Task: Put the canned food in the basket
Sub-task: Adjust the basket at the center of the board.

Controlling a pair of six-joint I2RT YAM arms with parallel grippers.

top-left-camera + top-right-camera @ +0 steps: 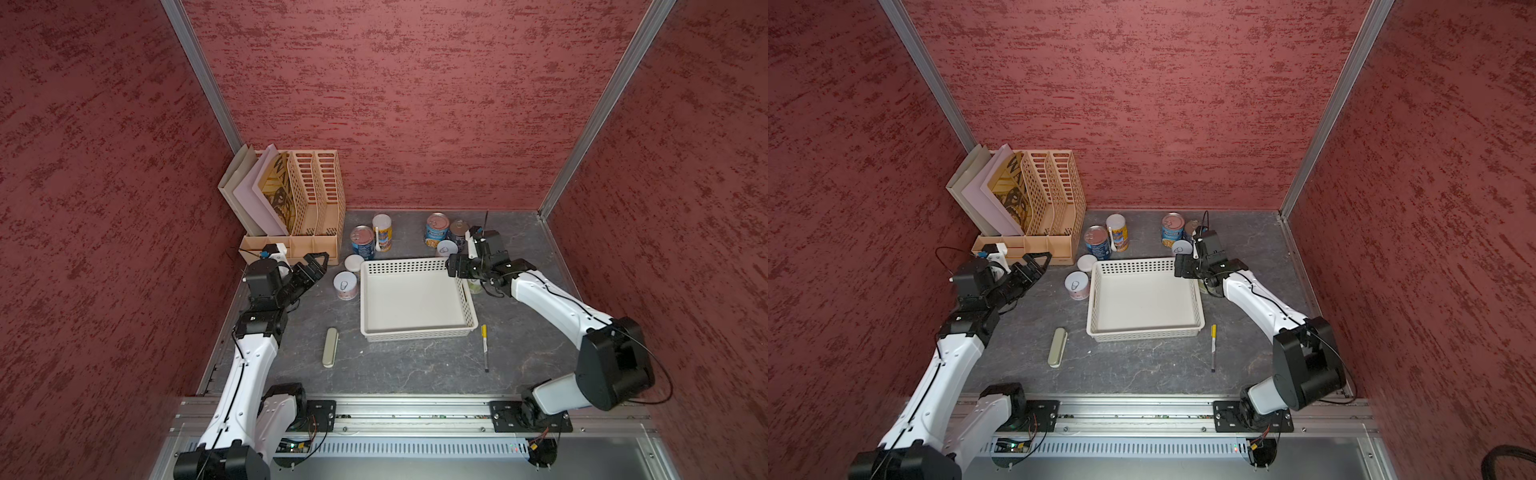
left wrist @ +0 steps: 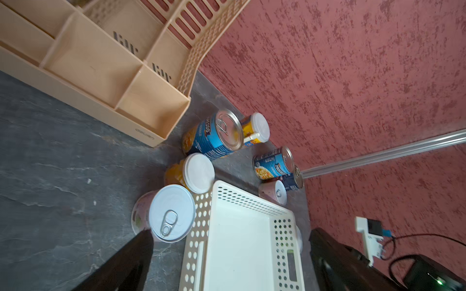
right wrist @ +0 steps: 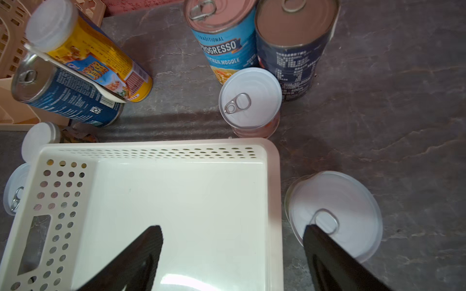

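Right gripper (image 3: 233, 228) is hovering with its jaws apart, straddling the right wall of the basket (image 1: 411, 297) near the far corner. One finger is hanging over the white floor and the other over a small white-topped can (image 3: 348, 201) standing just outside. Left gripper (image 1: 319, 266) is hanging spread wide, near another small can (image 1: 345, 284) beside the left wall. Six more cans (image 1: 436, 230) are crowding around the far rim.

The right arm (image 1: 494, 266) is hiding most of the small white-topped can (image 1: 475, 287) just right of the basket (image 1: 415, 333), and is covering part of the dark can (image 1: 457, 230).
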